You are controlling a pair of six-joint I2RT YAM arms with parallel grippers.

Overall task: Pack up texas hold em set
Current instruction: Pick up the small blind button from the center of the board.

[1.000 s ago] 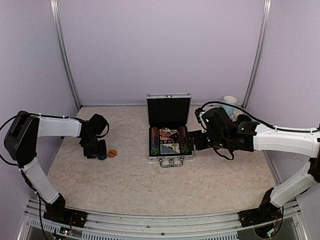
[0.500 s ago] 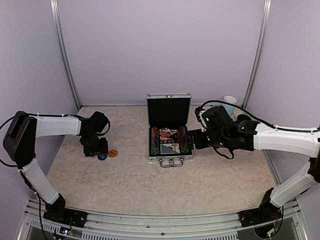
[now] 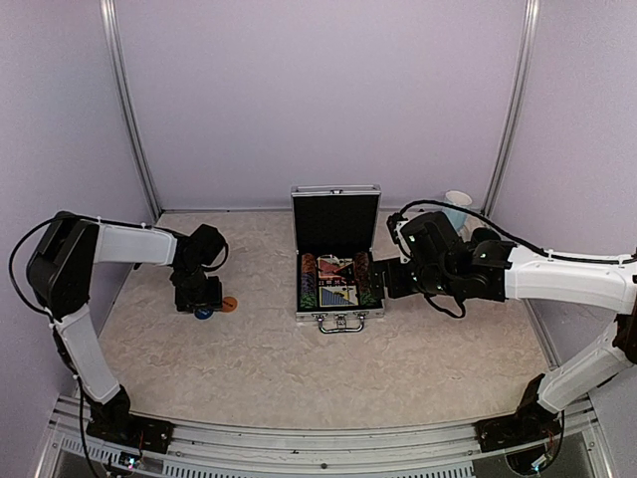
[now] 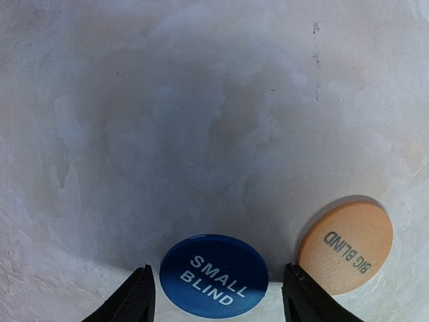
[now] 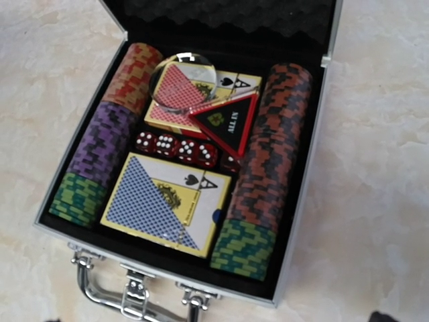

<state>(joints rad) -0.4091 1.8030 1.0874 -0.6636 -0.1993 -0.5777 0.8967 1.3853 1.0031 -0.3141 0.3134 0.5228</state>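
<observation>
Collecting loose blind discs | left tool (image 4: 219, 298) spread, straddling blue SMALL BLIND disc (image 4: 213, 275) flat on counter (image 4: 201, 100), orange BIG BLIND disc (image 4: 345, 247) just beside | right tool (image 3: 383, 279) released, empty, beside open briefcase (image 3: 336, 221) | next, likely: clench on that disc, carry to briefcase.

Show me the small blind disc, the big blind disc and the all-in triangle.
small blind disc (image 4: 214, 275), left wrist view, middle of blue face
big blind disc (image 4: 345, 247), left wrist view, middle of orange face
all-in triangle (image 5: 226, 119), right wrist view, black centre
</observation>
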